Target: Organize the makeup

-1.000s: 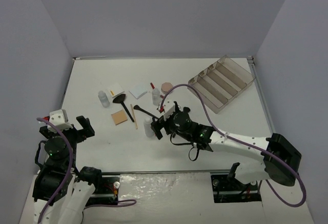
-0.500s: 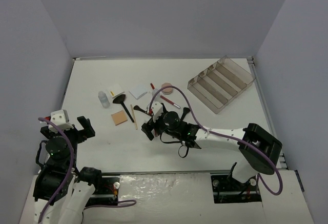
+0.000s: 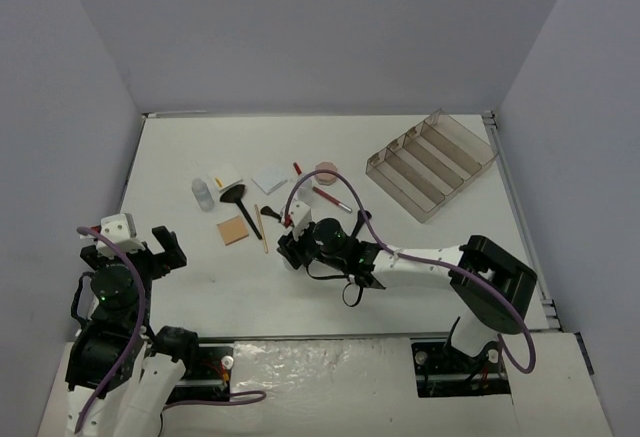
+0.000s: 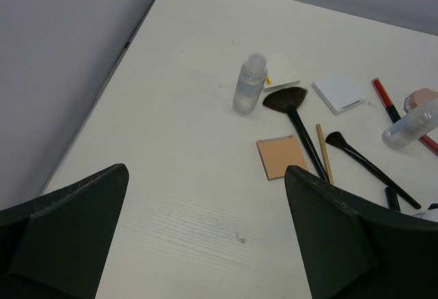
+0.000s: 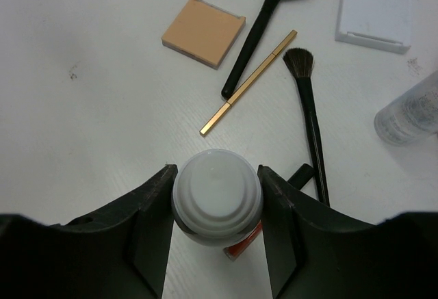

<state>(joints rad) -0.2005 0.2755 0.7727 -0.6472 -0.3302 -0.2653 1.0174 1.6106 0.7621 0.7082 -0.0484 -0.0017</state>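
My right gripper (image 5: 217,176) clamps the white-capped bottle (image 5: 217,200) at lower centre, so I'd lift straight up, clear of the black brush (image 5: 309,118) at right; my left gripper (image 4: 205,172) gapes wide.

A robotics lab's test cell: a white table (image 3: 180,157) boxed in by plain grey walls (image 3: 300,27) on the left, right and far sides, a left arm (image 3: 105,302) and right arm (image 3: 430,262) bolted along its near edge, makeup (image 3: 233,229) scattered mid-table.
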